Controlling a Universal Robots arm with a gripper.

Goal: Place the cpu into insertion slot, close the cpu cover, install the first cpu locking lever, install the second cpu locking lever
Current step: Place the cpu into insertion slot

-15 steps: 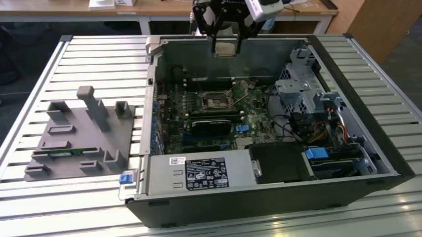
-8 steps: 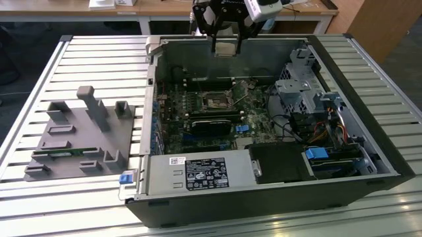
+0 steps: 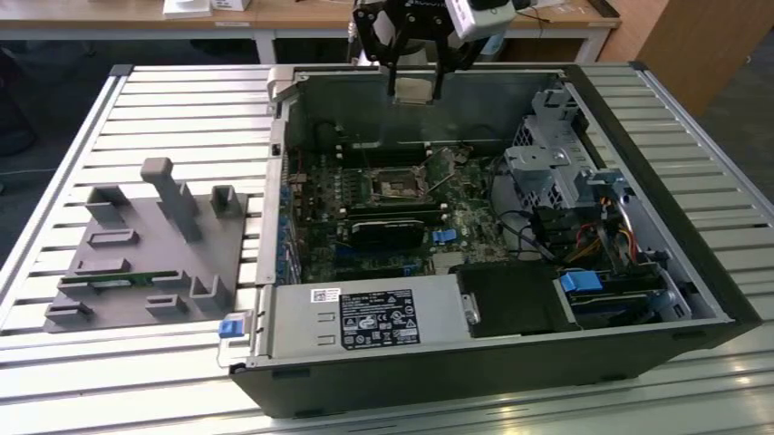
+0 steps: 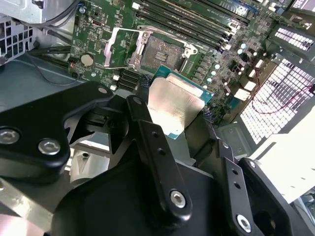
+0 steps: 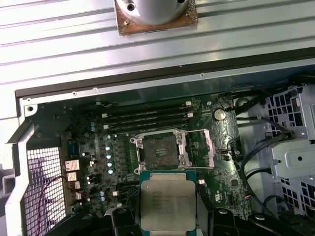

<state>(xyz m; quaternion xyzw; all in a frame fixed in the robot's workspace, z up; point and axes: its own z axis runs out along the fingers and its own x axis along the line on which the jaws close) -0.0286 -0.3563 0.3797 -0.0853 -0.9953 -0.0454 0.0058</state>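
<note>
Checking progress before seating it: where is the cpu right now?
In the first wrist view, the cpu is clamped in the gripper, held clear of the empty insertion slot.

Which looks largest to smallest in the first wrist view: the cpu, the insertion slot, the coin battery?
1. cpu, though nearness to the camera enlarges it.
2. insertion slot.
3. coin battery, plainly smallest.
</note>
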